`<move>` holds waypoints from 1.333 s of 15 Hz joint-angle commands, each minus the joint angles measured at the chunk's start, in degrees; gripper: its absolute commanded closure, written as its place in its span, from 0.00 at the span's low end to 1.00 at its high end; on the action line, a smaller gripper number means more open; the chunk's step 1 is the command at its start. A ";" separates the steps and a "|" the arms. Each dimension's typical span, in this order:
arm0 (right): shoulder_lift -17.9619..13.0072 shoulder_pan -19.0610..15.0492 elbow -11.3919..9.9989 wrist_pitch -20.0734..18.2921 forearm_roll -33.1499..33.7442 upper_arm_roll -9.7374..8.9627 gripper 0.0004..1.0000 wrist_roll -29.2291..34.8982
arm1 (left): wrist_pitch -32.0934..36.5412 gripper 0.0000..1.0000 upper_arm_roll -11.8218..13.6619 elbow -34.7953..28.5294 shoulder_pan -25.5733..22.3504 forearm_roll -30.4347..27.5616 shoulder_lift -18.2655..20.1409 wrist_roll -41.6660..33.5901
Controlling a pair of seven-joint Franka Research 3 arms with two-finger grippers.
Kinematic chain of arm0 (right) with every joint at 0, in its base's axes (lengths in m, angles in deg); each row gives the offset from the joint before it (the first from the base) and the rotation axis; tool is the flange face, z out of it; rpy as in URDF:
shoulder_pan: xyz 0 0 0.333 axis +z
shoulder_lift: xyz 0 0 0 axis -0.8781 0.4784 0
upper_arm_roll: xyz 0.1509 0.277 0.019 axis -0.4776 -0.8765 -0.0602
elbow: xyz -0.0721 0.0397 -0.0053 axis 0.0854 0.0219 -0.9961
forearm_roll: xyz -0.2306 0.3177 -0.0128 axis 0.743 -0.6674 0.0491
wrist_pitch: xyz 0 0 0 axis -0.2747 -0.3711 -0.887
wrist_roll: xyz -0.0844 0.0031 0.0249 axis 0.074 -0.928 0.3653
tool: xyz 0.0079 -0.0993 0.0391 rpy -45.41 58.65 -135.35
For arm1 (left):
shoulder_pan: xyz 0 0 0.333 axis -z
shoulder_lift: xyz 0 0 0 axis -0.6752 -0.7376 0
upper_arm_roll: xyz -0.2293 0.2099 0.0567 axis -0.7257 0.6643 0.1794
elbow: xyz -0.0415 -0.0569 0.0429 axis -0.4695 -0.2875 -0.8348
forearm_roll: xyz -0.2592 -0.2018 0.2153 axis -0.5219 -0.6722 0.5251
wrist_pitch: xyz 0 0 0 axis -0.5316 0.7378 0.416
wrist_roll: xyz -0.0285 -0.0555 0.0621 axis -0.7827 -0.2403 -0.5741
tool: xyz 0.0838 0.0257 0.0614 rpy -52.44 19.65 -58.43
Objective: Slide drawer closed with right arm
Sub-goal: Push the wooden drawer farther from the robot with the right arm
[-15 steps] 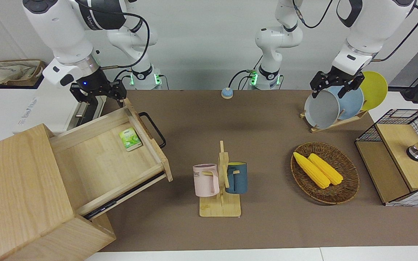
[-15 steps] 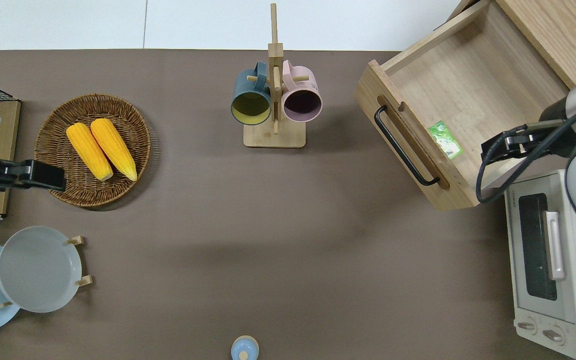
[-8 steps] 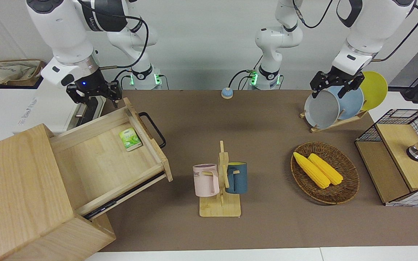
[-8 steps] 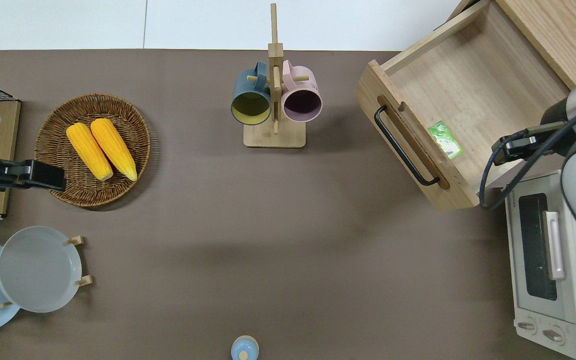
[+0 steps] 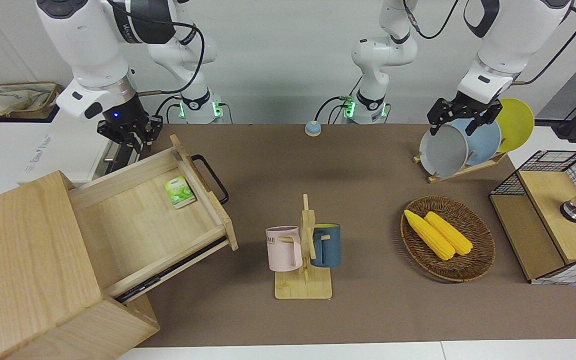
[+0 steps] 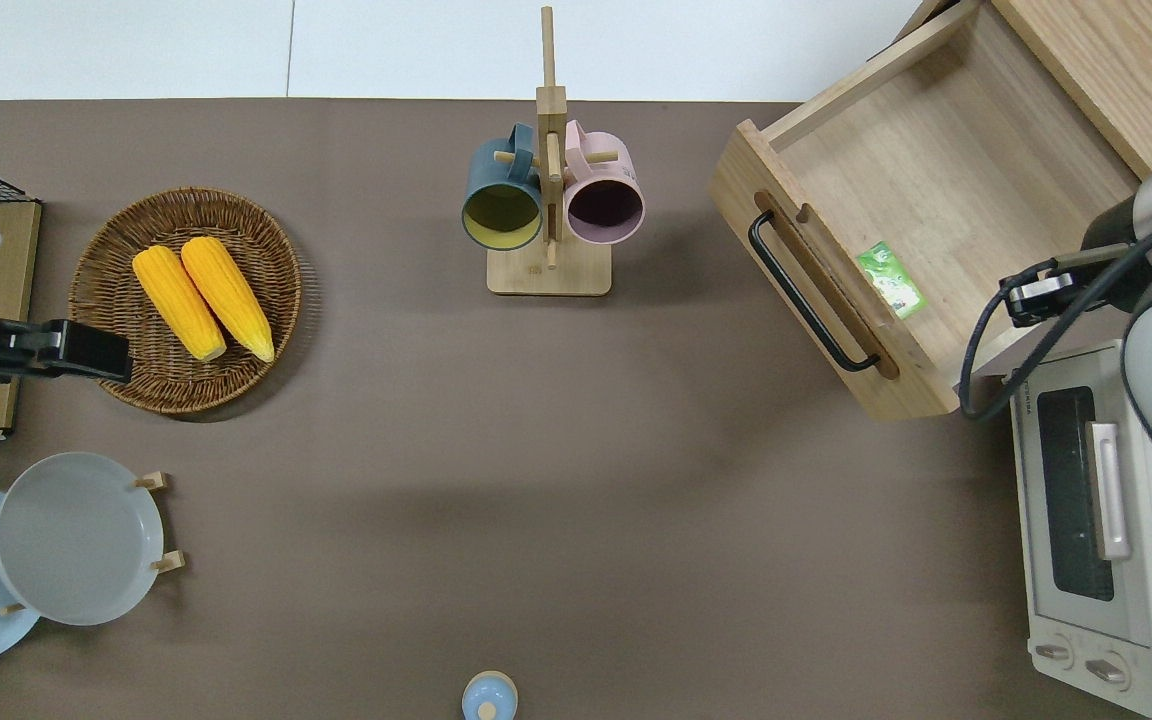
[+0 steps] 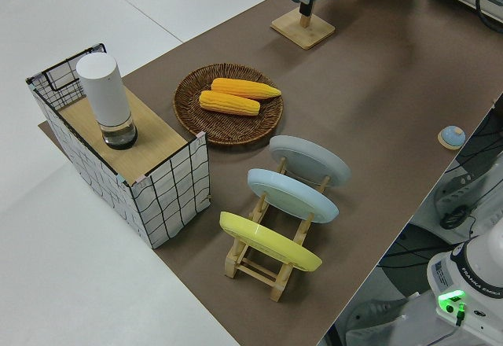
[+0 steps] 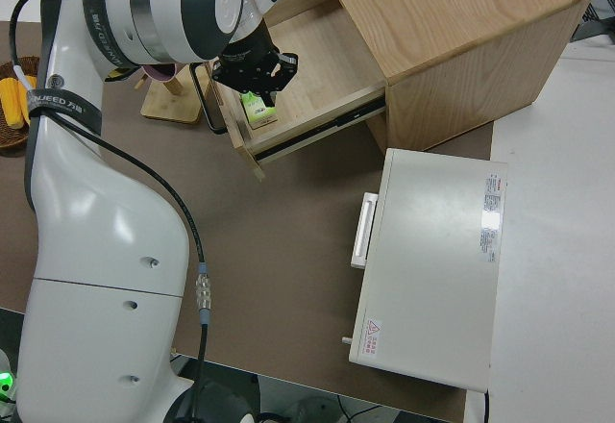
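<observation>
The drawer stands pulled far out of the pale wooden cabinet, its black bar handle facing the middle of the table. A green packet lies inside, close to the front panel. The same drawer shows in the overhead view and as the drawer in the right side view. My right gripper hangs over the drawer's side wall that is nearer to the robots, well away from the handle. Overhead, the right gripper is beside the toaster oven's corner. The left arm is parked with its left gripper.
A white toaster oven sits beside the drawer, nearer to the robots. A mug rack with two mugs stands mid-table. Toward the left arm's end are a wicker basket of corn, a plate rack and a wire-mesh box. A small bell sits near the robots.
My right gripper has barely moved but has turned at the wrist. The drawer has not moved.
</observation>
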State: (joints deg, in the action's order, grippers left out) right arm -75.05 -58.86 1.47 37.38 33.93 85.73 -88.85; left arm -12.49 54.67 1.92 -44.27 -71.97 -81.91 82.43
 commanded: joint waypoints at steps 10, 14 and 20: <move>-0.87 7.80 3.41 0.19 2.73 -0.67 1.00 10.07 | 1.13 0.01 -0.39 1.49 -0.31 0.98 -0.65 -0.56; -0.60 13.34 3.41 0.37 2.73 -0.84 1.00 22.62 | 1.13 0.01 -0.39 1.49 -0.31 0.98 -0.65 -0.56; 1.85 19.58 3.06 1.69 2.65 -1.10 1.00 41.88 | 1.13 0.01 -0.39 1.40 -0.31 0.98 -0.65 -0.56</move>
State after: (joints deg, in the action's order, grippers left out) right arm -74.89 -41.32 4.73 37.94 35.63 84.75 -55.78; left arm -12.49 54.67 1.92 -44.27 -71.97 -81.91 82.43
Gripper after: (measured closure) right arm 0.991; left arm 0.004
